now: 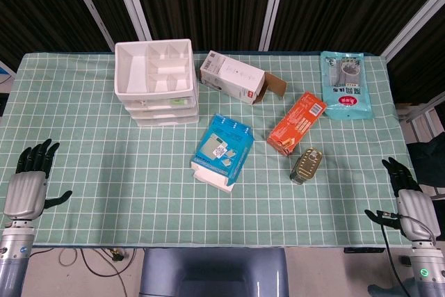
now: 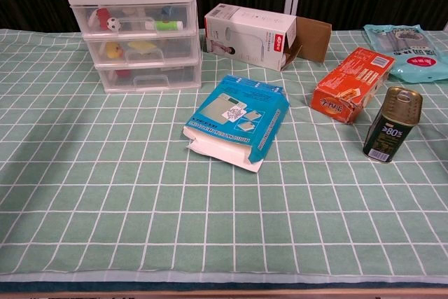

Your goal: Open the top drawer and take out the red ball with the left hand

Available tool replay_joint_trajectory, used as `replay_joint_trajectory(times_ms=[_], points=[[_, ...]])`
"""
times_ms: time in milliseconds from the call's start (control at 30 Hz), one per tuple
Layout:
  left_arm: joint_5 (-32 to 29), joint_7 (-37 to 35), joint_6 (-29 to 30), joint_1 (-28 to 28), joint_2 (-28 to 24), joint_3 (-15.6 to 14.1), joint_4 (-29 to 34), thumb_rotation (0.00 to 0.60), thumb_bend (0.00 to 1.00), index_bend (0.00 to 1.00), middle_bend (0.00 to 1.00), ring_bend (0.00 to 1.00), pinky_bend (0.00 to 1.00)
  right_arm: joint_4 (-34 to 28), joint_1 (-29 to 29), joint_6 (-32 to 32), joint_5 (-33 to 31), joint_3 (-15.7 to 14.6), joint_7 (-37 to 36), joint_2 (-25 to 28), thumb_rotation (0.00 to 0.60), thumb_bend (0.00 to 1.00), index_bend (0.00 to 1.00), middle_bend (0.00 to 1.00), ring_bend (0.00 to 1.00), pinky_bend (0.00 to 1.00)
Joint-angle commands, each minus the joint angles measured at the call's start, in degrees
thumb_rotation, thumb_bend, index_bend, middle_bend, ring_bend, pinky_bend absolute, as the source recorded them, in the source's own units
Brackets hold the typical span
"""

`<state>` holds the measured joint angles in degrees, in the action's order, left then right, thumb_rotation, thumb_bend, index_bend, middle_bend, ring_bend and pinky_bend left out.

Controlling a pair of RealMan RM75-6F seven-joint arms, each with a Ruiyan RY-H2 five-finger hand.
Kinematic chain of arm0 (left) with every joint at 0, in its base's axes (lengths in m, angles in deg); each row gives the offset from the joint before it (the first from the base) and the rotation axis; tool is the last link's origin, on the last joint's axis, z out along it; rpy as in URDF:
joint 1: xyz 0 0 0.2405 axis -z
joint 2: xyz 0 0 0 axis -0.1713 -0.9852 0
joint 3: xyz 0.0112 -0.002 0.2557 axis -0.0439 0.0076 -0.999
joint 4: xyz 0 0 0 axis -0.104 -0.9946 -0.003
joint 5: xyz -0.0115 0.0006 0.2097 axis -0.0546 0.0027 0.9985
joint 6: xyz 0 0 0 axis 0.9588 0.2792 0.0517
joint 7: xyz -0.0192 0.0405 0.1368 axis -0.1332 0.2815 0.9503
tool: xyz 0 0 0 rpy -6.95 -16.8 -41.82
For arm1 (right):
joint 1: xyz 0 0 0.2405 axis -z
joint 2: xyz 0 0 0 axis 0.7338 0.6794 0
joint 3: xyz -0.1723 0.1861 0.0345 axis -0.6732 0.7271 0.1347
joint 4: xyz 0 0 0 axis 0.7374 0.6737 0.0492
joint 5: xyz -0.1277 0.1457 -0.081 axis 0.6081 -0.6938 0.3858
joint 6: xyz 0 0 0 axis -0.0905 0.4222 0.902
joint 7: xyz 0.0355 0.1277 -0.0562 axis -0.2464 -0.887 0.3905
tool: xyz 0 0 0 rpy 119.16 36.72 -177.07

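Hiding in closed top drawer (image 2: 133, 20) (half-seen): red ball (image 2: 103, 17).

Chest view crops the teal packet (image 2: 411, 50) at right edge

One white plastic three-drawer unit (image 2: 140, 33), three cardboard boxes: white (image 2: 252, 36), blue (image 2: 236, 118), orange (image 2: 351, 83); one olive-green tin can (image 2: 393, 124), one teal foil packet (image 1: 344, 84).

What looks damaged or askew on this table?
The blue box lies flat with its near end torn open and white flaps splayed. The white carton lies on its side, end flap hanging open. The drawer unit sits square, drawers closed.
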<state>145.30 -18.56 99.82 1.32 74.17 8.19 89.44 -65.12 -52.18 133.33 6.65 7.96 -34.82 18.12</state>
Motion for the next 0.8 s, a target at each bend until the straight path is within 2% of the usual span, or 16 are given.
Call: replay_joint_trajectory(times_ms=[33,433,467,533,567,600,633,667,733,800], points=[[-0.1,0.0,-0.1,0.0,0.0,0.1,0.0,0.600,0.09,0.00,0.00,0.00,0.01,0.0,0.0,0.0,0.0,0.0,0.0,0.0,0.600,0.08,0.00,0.00,0.00,0.22],[-0.3,0.1,-0.9,0.3,0.2,0.7,0.5,0.600,0.11,0.00,0.00,0.00,0.02,-0.4,0.1,0.0,-0.3,0.1,0.0,0.1,0.600,0.08,0.00,0.00,0.00,0.22],[-0.5,0.1,-1.2,0.4,0.3,0.8,0.9,0.600,0.13,0.00,0.00,0.00,0.03,-0.4,0.1,-0.1,-0.4,0.1,-0.1,0.1,0.600,0.08,0.00,0.00,0.00,0.22],[-0.9,0.3,-2.2,0.9,0.1,1.0,1.7,0.600,0.15,0.00,0.04,0.05,0.14,-0.5,0.1,-0.1,-0.5,0.2,-0.3,0.2,0.600,0.08,0.00,0.00,0.00,0.22],[-1.2,0.4,-2.5,1.2,0.1,1.3,2.1,0.600,0.18,0.00,0.10,0.12,0.26,-0.6,0.1,-0.1,-0.5,0.1,-0.3,0.2,0.600,0.08,0.00,0.00,0.00,0.22],[-1.5,0.6,-3.0,1.7,0.0,1.9,2.7,0.600,0.22,0.00,0.21,0.25,0.40,-0.6,0.1,-0.1,-0.4,0.1,-0.4,0.3,0.600,0.08,0.00,0.00,0.00,0.22],[-1.7,0.6,-3.3,2.1,0.1,2.3,3.1,0.600,0.25,0.00,0.30,0.34,0.49,-0.6,0.1,-0.1,-0.3,0.1,-0.4,0.3,0.600,0.08,0.00,0.00,0.00,0.22],[-2.3,0.2,-3.9,2.7,0.2,3.1,3.8,0.600,0.30,0.00,0.44,0.48,0.61,-0.7,0.1,-0.1,-0.2,0.0,-0.5,0.3,0.600,0.08,0.00,0.00,0.00,0.22],[-3.8,-0.9,-5.7,4.2,0.6,4.7,5.1,0.600,0.36,0.00,0.65,0.67,0.76,-0.6,0.0,-0.2,0.0,-0.1,-0.7,0.3,0.600,0.08,0.00,0.00,0.00,0.22],[-6.6,-2.2,-8.6,5.9,1.0,6.4,6.6,0.600,0.39,0.00,0.77,0.78,0.85,-0.6,0.0,-0.4,-0.1,0.0,-0.9,0.3,0.600,0.08,0.00,0.00,0.00,0.22]])
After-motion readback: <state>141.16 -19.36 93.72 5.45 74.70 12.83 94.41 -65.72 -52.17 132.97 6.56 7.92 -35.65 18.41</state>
